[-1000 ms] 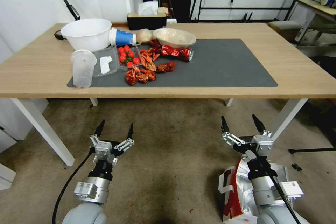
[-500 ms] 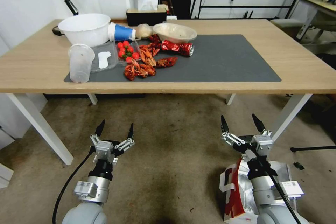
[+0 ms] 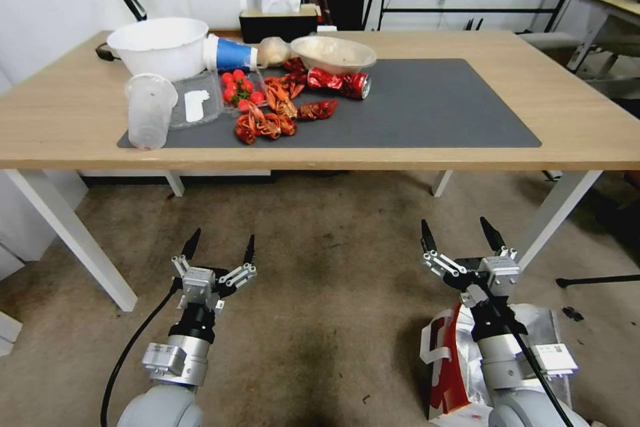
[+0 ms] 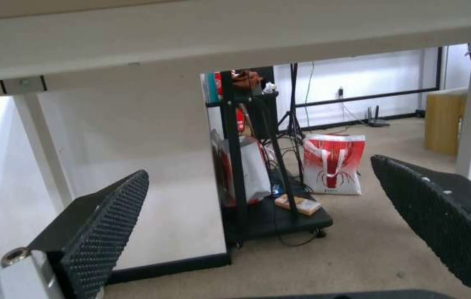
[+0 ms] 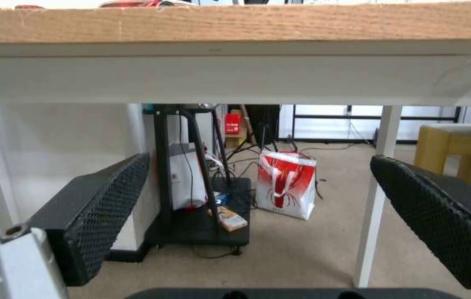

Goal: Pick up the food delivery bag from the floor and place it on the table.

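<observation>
Head view: both jaws spread empty, left gripper (image 3: pixel 219 246) idle; food delivery bag (image 3: pixel 445 363) sits on the floor (image 3: pixel 320 267) under your right gripper (image 3: pixel 460 234). Aim for its white strap before lifting to the bench (image 3: pixel 567 113).

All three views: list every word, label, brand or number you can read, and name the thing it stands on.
No text can be read.
Red can: print too small.
Small bag: a red spider-like figure, no legible words.
Food delivery bag: white marks on red, unreadable.
White tag on the right arm: print too small.
</observation>
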Available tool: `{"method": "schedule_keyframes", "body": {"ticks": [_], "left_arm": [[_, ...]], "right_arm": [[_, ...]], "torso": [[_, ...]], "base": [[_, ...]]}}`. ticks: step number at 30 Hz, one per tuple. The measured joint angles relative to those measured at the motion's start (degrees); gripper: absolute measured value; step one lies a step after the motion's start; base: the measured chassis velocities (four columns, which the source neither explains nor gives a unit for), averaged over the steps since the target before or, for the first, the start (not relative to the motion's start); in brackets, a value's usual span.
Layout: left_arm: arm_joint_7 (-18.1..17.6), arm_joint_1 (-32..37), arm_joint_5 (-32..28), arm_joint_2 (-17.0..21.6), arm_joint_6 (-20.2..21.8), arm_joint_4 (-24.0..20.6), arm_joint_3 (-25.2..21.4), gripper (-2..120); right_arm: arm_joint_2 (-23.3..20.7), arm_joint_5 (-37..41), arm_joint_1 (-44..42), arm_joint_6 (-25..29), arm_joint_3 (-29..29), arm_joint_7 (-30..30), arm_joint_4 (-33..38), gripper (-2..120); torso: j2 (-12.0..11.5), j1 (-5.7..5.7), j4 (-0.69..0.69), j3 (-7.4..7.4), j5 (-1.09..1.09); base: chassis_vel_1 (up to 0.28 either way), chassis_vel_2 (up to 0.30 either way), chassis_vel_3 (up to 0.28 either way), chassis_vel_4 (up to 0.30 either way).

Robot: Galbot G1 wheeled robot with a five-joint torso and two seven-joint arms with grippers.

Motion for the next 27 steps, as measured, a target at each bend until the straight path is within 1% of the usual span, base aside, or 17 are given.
{"method": "schedule_keyframes", "body": {"ticks": [2, 9, 17, 19, 24, 27], "left_arm": [[0.0, 0.0, 0.0, 0.0, 0.0, 0.0, 0.0, 100], [0.0, -0.1, 0.2, -0.2, 0.2, -0.3, -0.1, 100], [-0.1, 0.1, 0.2, -0.2, 0.2, -0.6, -0.1, 100], [-0.1, 0.2, 0.3, -0.3, 0.2, -0.7, -0.1, 100], [-0.1, 0.3, 0.7, -0.4, 0.6, -1.2, -0.1, 100], [-0.1, 0.3, 0.7, -0.5, 0.6, -1.2, 0.0, 100]], "right_arm": [[0.0, 0.0, 0.0, 0.0, 0.0, 0.0, 0.0, 100], [-0.2, 0.5, -0.2, 0.0, 0.3, 0.0, 0.3, 100], [0.1, 0.6, -0.3, 0.0, 0.3, 0.0, 0.5, 100], [0.1, 0.6, -0.4, 0.1, 0.3, 0.0, 0.7, 100], [0.1, 0.7, -0.4, 0.1, 0.4, 0.0, 0.8, 100], [0.1, 0.9, -0.4, 0.1, 0.6, 0.0, 1.0, 100]], "torso": [[-0.1, -0.04, 0.00, -0.07, 0.00], [-2.1, -0.72, 0.00, -1.43, 0.00], [-3.7, -1.25, 0.00, -2.43, 0.00], [-4.4, -1.42, 0.00, -2.96, 0.00], [-5.2, -1.71, 0.00, -3.54, 0.01], [-6.1, -1.95, 0.00, -4.20, 0.00]], "base": [[0.000, 0.000, 0.000, 0.000], [0.000, 0.000, 0.000, 0.000], [0.000, 0.000, 0.000, 0.000], [0.000, 0.000, 0.000, 0.000], [0.000, 0.000, 0.000, 0.000], [0.000, 0.000, 0.000, 0.000]]}}
